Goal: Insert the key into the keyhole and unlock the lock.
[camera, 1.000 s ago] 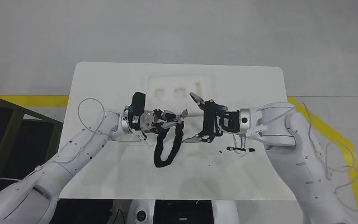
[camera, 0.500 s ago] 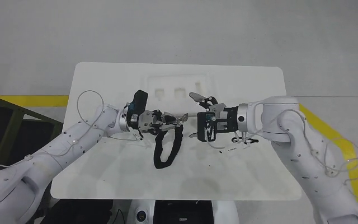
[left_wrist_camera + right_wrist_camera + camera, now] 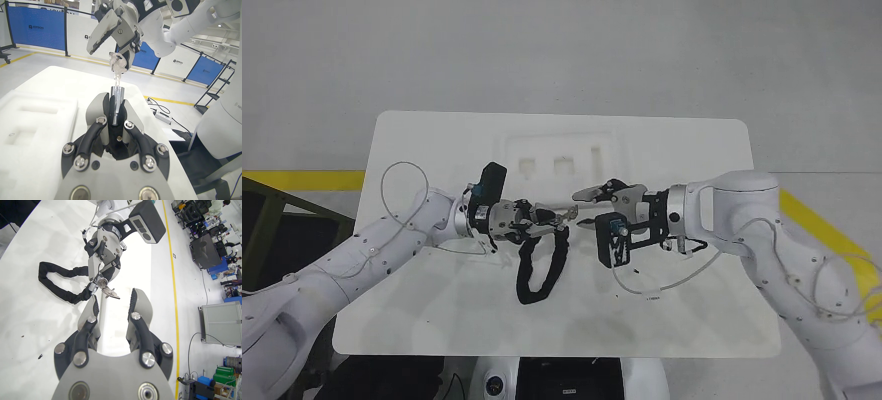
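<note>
Above the tabletop (image 3: 682,150) middle: key (image 3: 118,65) seated in the lock (image 3: 117,94), right gripper (image 3: 114,295) open at its head.
You will find the left gripper (image 3: 115,101) clamped on the lock's chrome barrel, with the key shaft in line with it and pointing straight at the right gripper. That gripper's jaws stand apart, the key head just ahead of the gap; contact unclear. The right gripper slants downward, facing the left. Judgement: close on the head, then turn about that axis.
</note>
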Robot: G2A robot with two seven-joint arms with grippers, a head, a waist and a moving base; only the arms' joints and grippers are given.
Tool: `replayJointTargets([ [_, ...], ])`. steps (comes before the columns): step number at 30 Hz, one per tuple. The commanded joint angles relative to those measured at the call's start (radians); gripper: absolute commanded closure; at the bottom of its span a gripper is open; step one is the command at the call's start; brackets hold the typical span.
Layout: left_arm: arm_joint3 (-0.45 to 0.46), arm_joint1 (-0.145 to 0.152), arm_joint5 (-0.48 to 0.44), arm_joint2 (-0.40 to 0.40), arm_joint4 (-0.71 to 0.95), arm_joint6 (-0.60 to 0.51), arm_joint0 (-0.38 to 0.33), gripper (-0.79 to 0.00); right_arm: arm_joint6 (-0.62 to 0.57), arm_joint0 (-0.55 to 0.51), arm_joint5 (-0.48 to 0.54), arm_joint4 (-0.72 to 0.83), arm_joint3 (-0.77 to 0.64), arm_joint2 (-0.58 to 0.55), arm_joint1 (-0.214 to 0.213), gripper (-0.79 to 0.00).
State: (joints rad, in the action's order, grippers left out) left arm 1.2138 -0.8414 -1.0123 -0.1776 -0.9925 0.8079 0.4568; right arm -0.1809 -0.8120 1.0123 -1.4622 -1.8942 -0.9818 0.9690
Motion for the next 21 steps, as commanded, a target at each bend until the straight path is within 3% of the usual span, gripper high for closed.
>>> replayJointTargets([
  [1, 0.002, 0.001, 0.000, 0.005, 0.005, 0.000, 0.002, 0.000, 0.012, 0.003, 0.000, -0.006, 0.002, 0.008, -0.002, -0.308],
  [8, 0.006, 0.005, 0.000, 0.008, 0.011, 0.000, 0.009, 0.000, 0.038, 0.017, 0.000, -0.019, -0.007, 0.020, -0.002, -0.277],
  [17, 0.013, 0.008, 0.000, 0.007, 0.017, 0.000, 0.014, 0.000, 0.049, 0.027, 0.000, -0.017, 0.002, 0.048, 0.006, -0.157],
  [21, 0.011, 0.010, 0.000, 0.005, 0.016, 0.000, 0.012, 0.000, 0.050, 0.033, 0.000, -0.011, 0.006, 0.065, 0.008, -0.022],
])
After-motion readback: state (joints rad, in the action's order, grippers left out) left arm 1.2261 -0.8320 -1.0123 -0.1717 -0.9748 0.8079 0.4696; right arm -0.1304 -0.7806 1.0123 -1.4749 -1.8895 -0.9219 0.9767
